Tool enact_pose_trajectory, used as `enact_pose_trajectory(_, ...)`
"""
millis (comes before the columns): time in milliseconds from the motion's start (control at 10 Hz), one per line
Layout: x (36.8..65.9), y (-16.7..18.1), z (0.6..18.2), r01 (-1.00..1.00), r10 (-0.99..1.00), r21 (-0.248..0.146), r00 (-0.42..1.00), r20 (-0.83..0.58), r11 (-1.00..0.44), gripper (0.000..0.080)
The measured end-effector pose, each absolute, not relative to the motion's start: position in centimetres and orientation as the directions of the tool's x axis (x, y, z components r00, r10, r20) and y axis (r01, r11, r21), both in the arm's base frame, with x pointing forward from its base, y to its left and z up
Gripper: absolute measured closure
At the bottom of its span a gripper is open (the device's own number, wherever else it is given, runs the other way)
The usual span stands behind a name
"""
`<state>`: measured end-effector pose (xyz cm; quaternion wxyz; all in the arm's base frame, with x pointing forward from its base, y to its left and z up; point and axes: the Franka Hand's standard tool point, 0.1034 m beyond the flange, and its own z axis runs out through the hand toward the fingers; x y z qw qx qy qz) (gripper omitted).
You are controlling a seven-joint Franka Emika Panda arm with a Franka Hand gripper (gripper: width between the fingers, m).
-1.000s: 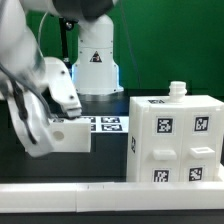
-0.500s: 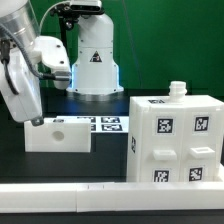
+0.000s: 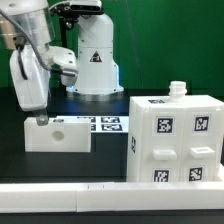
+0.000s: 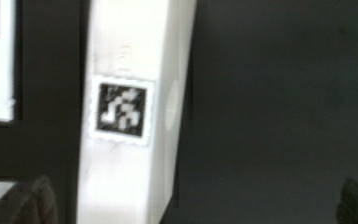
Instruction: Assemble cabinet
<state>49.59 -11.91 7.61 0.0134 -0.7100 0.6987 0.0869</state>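
Matte black table (image 3: pixel 60 165), boxy white cabinet (image 3: pixel 178 140)

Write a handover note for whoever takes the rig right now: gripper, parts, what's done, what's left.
Gripper: open, holding nothing. It hangs low over the loose white part, nearer that part's end on the exterior view's left. In the wrist view the part sits between the spread fingers; contact can't be told.
Parts: the loose white part stands on its long edge on the table on the exterior view's left. The cabinet body stands upright on the right, apart from it. The marker board lies between them.
Done: nothing joined at this spot yet.
Left: likely close on the loose part, carry it over and fit it to the cabinet body.
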Motion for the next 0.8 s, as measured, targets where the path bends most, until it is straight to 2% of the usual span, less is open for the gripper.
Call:
enact_pose_trajectory(100,49.5,-11.9,7.6,-0.997,-0.989,0.063,0.026,-0.143,-0.035,0.0004)
enact_pose_trajectory(200,50.0,-12.6,7.6,-0.999,-0.992,-0.024,0.027,-0.12,-0.024,0.0004)
enact_pose_trajectory(300,49.8,-13.0,7.4,-0.996,-0.995,-0.083,0.024,-0.1,-0.016,0.0004)
enact_pose_trajectory(400,49.7,-13.3,7.4,-0.993,-0.996,-0.118,0.029,-0.087,-0.019,0.0004)
enact_pose_trajectory(500,49.4,-14.4,7.3,-0.983,-0.999,-0.183,0.037,-0.04,-0.029,0.0004)
enact_pose_trajectory(700,46.9,-15.9,6.5,-0.97,-0.999,-0.238,0.035,0.017,-0.038,0.0004)
enact_pose_trajectory(800,46.9,-15.8,7.2,-0.962,-1.0,-0.272,0.01,0.004,-0.01,0.0004)
